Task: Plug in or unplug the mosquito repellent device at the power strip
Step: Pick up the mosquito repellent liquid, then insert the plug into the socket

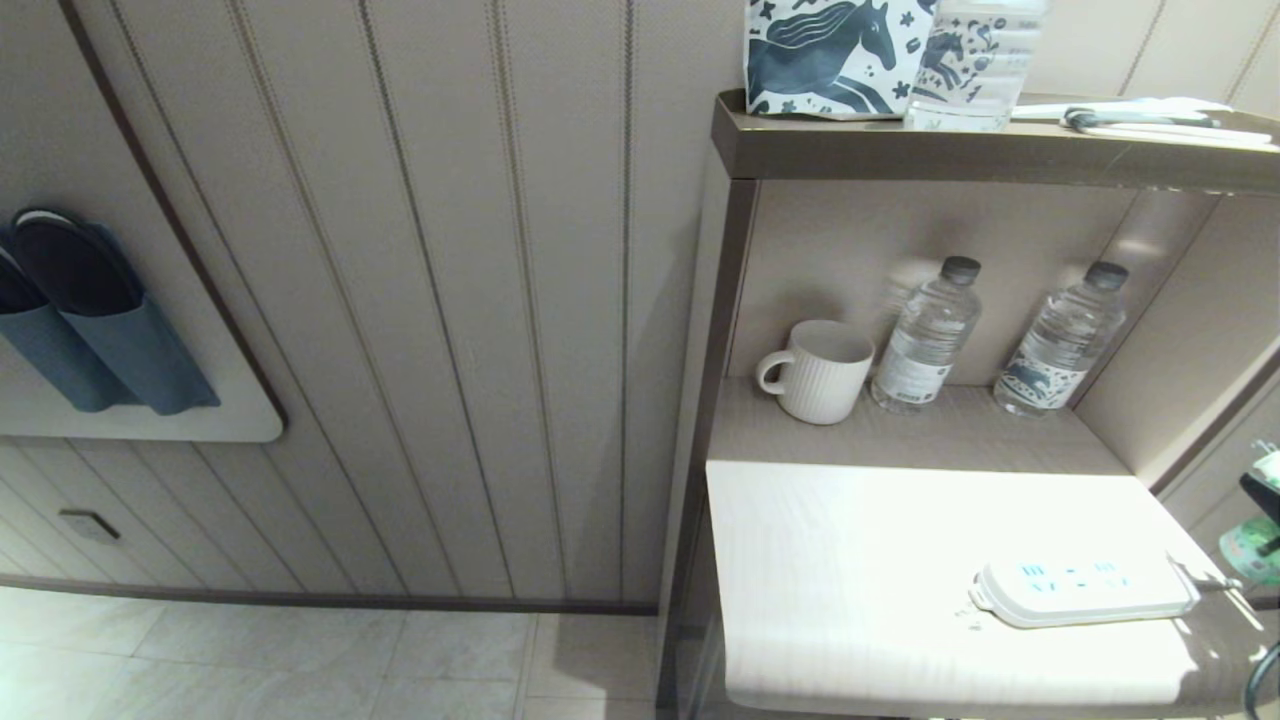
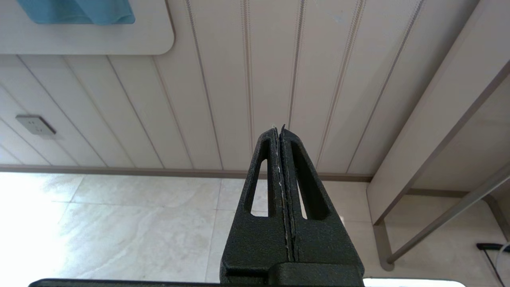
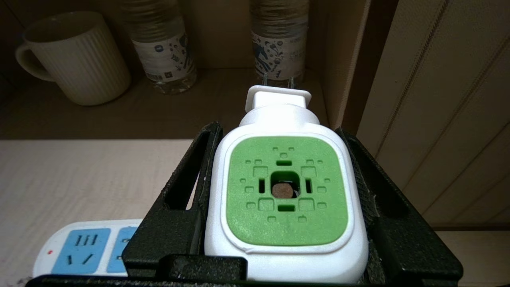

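right gripper (image 3: pixel 285 207) pinching mosquito repellent device (image 3: pixel 285 191), held off power strip (image 1: pixel 1085 592), just past its cord end. left gripper (image 2: pixel 282 131) pressed together, over floor.

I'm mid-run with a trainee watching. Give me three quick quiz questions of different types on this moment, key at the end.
1. True or false: the mosquito repellent device is already plugged into the power strip.
2. Multiple choice: what stands on the lower shelf behind the strip? A) a mug and two water bottles B) two mugs C) only a kettle.
3. Fill in: the left gripper is ____ and holds nothing, facing the wall and floor.

Key: 1. False; the right gripper holds the device between its fingers, prongs bare, off the strip, which lies on the white tabletop. 2. A. 3. shut.
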